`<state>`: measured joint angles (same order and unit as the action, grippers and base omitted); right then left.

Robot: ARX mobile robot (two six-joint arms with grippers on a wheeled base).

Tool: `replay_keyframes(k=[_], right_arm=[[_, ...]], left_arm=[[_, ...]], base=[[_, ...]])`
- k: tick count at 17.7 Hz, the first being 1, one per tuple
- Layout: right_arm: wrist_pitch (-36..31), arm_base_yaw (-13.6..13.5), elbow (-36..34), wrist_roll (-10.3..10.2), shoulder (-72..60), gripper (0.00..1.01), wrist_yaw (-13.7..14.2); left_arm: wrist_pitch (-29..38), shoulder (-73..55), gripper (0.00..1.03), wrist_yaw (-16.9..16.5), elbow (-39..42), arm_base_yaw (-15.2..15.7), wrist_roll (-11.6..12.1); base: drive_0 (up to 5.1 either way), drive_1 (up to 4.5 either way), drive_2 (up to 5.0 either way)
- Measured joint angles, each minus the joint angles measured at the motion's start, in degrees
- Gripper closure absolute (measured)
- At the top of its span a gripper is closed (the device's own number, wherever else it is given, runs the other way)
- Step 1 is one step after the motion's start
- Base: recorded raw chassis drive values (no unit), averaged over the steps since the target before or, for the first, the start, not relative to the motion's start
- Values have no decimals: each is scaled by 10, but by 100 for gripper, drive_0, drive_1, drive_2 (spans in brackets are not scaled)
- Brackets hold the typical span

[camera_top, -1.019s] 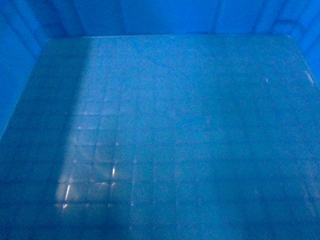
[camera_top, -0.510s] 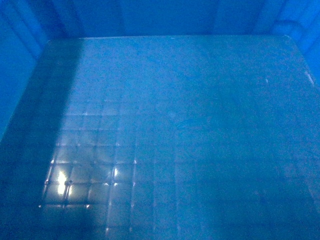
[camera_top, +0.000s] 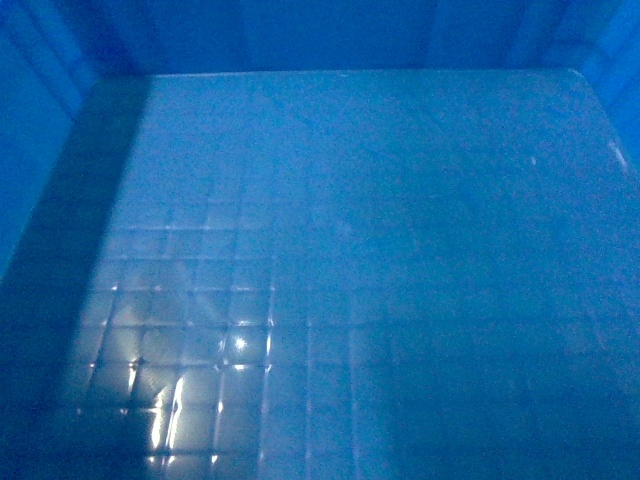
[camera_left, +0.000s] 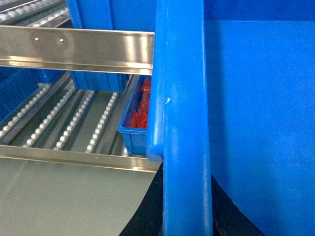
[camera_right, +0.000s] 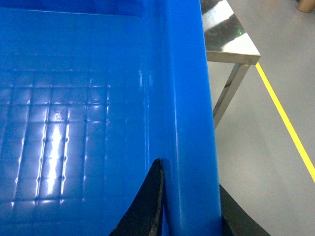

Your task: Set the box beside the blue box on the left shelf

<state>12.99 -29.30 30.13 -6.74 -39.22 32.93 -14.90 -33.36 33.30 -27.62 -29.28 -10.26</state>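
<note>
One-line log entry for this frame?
phase: carry | left gripper: clamps box rim | right gripper: clamps rim | shelf: ahead-left

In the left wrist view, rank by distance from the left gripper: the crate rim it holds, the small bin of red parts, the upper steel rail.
1. Crate rim, clamped between the left gripper fingers, centre.
2. Upper steel rail, top left, in front of the bin.
3. Small bin of red parts, just left of the rim, on the rollers.

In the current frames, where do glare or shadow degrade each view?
Head view: glare patch on the box floor at lower left, dark shadow band along the left wall, overall soft. Right wrist view: bright streaks on the gridded floor, yellow floor line sharp. Left wrist view: sheen on the steel rail, rollers clear.
</note>
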Motion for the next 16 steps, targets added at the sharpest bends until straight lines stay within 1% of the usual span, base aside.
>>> replay_keyframes(k=[7,16], right_arm=[[0,0,0,0,0,88,0],[0,0,0,-1,0,88,-1]], left_arm=[[0,0,96,0,0,0,0],[-1,0,96,1,0,0,1]], base=[[-498,233,233],[-483,337,161]])
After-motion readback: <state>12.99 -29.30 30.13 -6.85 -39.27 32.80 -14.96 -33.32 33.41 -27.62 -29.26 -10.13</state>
